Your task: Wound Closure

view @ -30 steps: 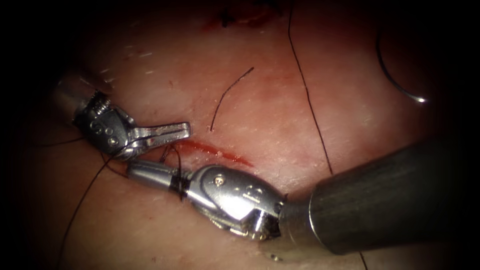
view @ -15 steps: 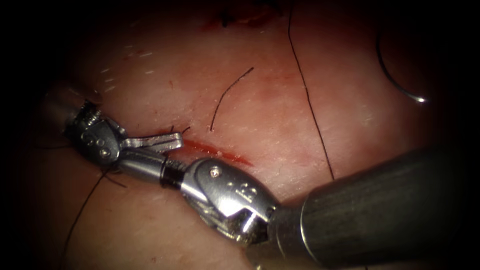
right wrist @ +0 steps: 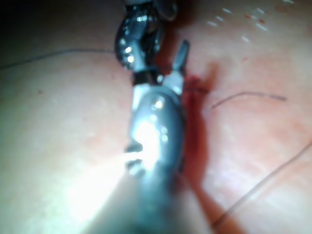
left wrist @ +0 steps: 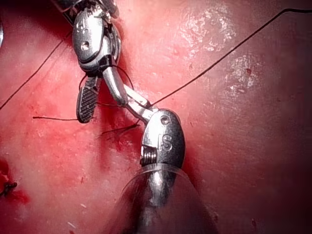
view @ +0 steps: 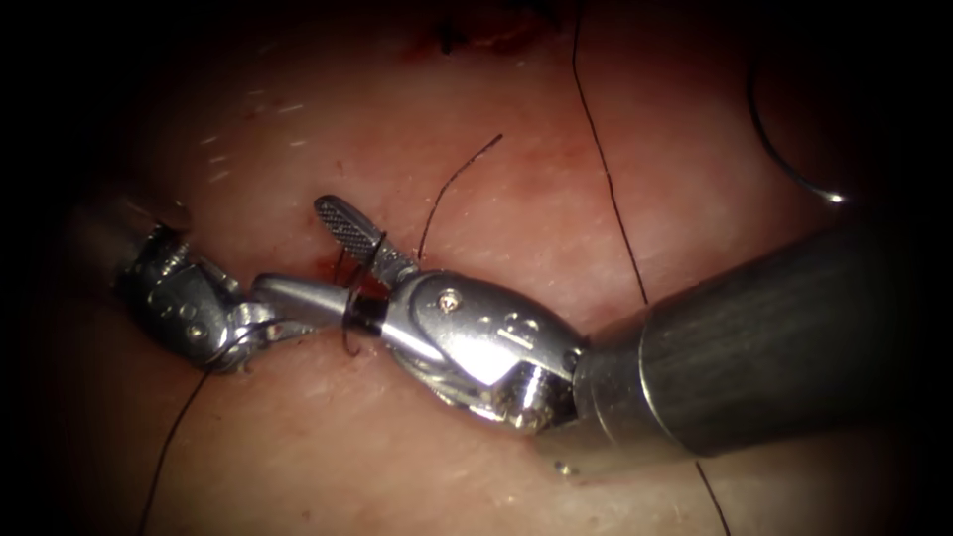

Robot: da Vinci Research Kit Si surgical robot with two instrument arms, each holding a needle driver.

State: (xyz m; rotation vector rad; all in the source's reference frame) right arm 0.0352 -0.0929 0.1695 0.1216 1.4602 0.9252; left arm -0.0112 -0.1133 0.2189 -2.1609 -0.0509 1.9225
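**A:** Start at the left. What is the left tool (left wrist: pixel 137 103) doing?

**B:** Its jaws are clenched. In the left wrist view the thread (view: pixel 608 189) runs straight into their tips, so I read it as gripping the thread. It sits low on the tissue (view: pixel 516 248), at the left of the cut (view: pixel 328 263). My guess is that this keeps the strand steady close to the wound.

**A:** And the tool beside it?

**B:** The right tool (view: pixel 298 248) has its jaws spread wide and grasps nothing. One jaw lies nearly against the left tool, and the ridged one lifts away over the red fluid (view: pixel 372 285). Turns of thread circle the lower jaw. I take that to be why the two tips meet so closely.

**A:** Is the needle in anyone's hold?

**B:** No. The needle (view: pixel 784 169) lies free on the tissue, well apart to the right of the cut, and it is not in the tissue. It looks parked clear of the working tips.

**A:** What about the short strand between?

**B:** That is a cut end of thread (view: pixel 452 189), lying loose just above the tools.
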